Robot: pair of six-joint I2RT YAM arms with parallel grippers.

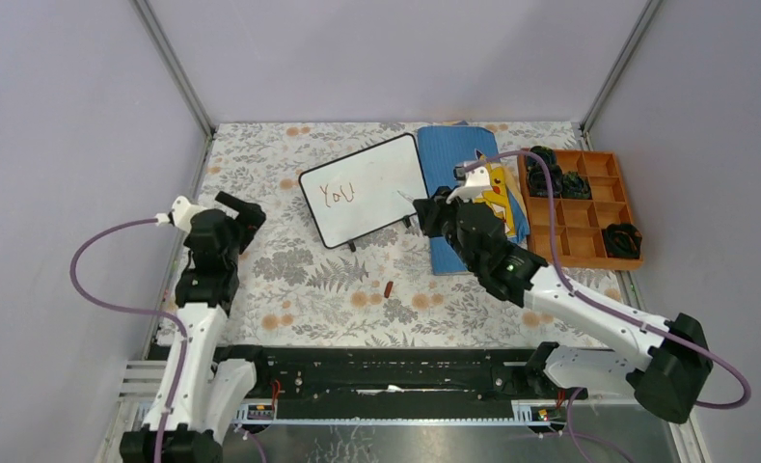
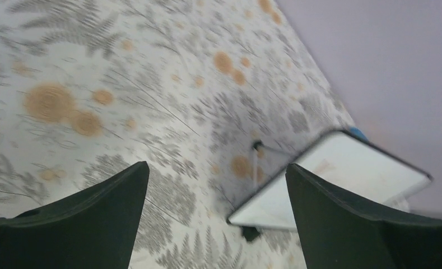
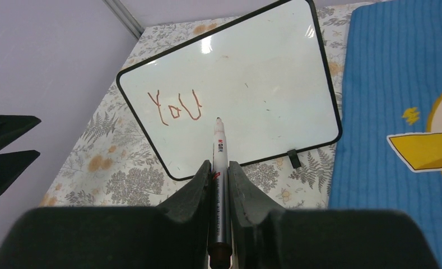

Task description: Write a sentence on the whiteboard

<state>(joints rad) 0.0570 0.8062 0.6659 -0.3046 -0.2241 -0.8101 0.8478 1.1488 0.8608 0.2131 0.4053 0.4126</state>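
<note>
The whiteboard [image 1: 366, 190] lies tilted at the back middle of the table, with "You" [image 1: 338, 194] written in red-brown on its left part. In the right wrist view the whiteboard [image 3: 263, 73] shows the same word [image 3: 173, 106]. My right gripper [image 3: 219, 168] is shut on a white marker [image 3: 220, 162], whose tip points at the board just right of the word. In the top view that right gripper [image 1: 426, 214] hovers at the board's right edge. My left gripper [image 1: 241, 212] is open and holds nothing, left of the board. Its wrist view catches the board's corner [image 2: 274, 207].
A blue cloth with a yellow cartoon figure [image 1: 473, 183] lies right of the board, partly under my right arm. An orange compartment tray [image 1: 581, 207] with dark items stands at the far right. A small red-brown cap [image 1: 389, 287] rests on the floral tablecloth.
</note>
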